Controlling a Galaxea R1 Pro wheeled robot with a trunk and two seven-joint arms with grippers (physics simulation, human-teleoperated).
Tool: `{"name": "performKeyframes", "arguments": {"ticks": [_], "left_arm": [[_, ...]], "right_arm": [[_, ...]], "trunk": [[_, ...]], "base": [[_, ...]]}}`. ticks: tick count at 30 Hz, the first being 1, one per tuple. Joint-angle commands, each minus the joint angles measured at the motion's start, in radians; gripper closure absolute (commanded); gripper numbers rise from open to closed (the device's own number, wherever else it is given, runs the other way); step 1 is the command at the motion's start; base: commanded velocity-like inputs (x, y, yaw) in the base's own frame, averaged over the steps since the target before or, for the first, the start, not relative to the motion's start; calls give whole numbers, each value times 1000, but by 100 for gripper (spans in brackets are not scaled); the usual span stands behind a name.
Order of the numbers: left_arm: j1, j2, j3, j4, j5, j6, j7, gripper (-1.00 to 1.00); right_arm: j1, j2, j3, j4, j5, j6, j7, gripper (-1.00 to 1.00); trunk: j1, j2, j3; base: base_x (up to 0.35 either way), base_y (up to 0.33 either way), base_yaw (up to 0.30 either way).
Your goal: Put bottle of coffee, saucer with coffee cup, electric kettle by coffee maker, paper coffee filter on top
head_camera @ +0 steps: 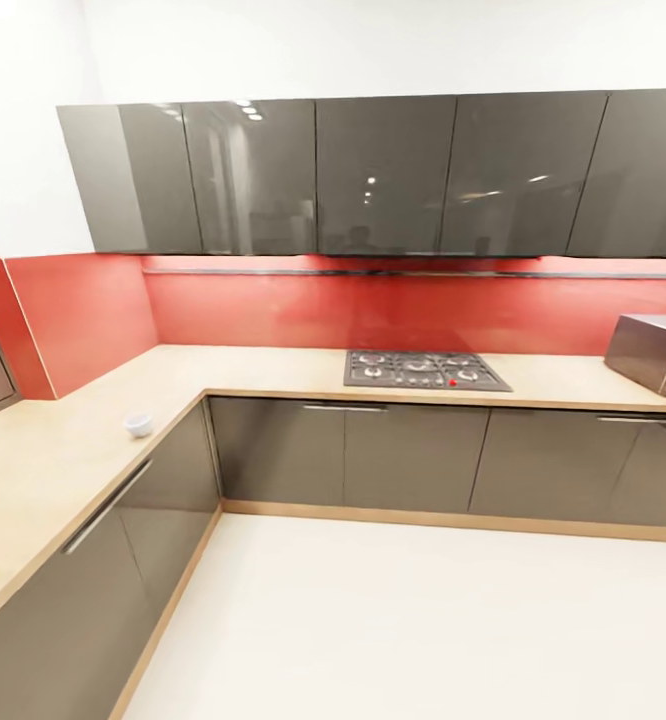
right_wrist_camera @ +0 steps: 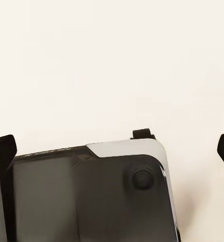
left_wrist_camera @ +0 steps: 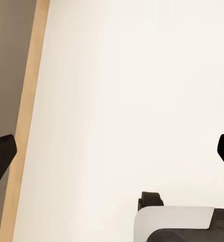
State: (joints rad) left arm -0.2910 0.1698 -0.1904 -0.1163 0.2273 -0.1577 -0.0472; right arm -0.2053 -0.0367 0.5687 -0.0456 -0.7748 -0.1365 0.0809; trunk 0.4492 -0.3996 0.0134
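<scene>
Item: small white coffee cup (head_camera: 138, 424), alone on long light tan wood-look countertop (head_camera: 273, 368), left run near corner; I judge it awaits pickup. Left gripper (left_wrist_camera: 112, 151): jaws wide apart, empty, over pale floor. Right gripper (right_wrist_camera: 112, 151): same, above my base.

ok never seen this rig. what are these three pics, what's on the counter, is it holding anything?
It is a simulated wheeled robot with two arms. The big picture comes from its head camera, facing an L-shaped kitchen countertop with a small white coffee cup, a gas hob and a microwave at the right edge. The other two come from wrist cameras looking down at pale floor and the robot's own base. The left tool and right tool are both open and empty.
</scene>
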Motion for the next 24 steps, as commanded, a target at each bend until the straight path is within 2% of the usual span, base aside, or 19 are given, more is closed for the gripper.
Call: {"name": "performKeyframes", "arguments": {"ticks": [1,24], "left_arm": [[0,0,-7,1,10,-3,-3,-100],[0,-1,-7,1,10,-3,-3,-100]], "right_arm": [[0,0,7,1,-11,-3,5,-100],[0,0,7,1,-11,-3,5,-100]], "trunk": [[1,0,0],[1,0,0]], "base": [[338,0,0],[338,0,0]]}}
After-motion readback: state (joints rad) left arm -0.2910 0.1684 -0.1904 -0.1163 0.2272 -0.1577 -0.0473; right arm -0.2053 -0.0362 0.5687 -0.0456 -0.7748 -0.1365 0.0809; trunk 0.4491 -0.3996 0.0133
